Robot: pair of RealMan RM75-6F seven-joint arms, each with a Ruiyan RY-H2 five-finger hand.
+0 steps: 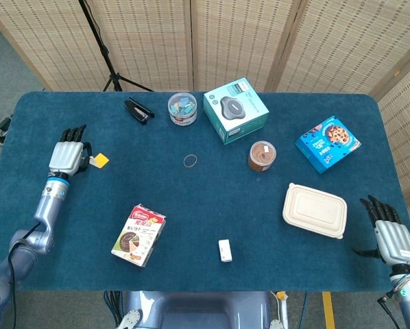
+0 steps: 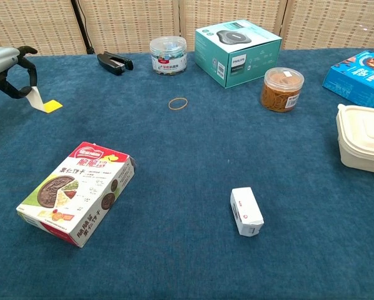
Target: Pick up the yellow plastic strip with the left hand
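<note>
The blue-covered counter (image 1: 212, 205) carries everything. At its far middle stands a teal box (image 1: 236, 110), with a beige lidded container (image 1: 315, 210) toward the near right and a blue cookie box (image 1: 328, 143) at the right. A snack box (image 2: 77, 191) lies near left. The left hand (image 1: 68, 156), at the far left, pinches the yellow plastic strip (image 2: 43, 102) between thumb and fingertip; the strip is bent up at the held end, its yellow end still on the cloth. The right hand (image 1: 390, 233) rests at the near right corner, fingers spread and holding nothing. Smaller things: a brown-filled jar (image 2: 281, 89), a clip tub (image 2: 168, 55), a black stapler (image 2: 114, 62), a small white box (image 2: 246, 211), a rubber band (image 2: 178, 103).
</note>
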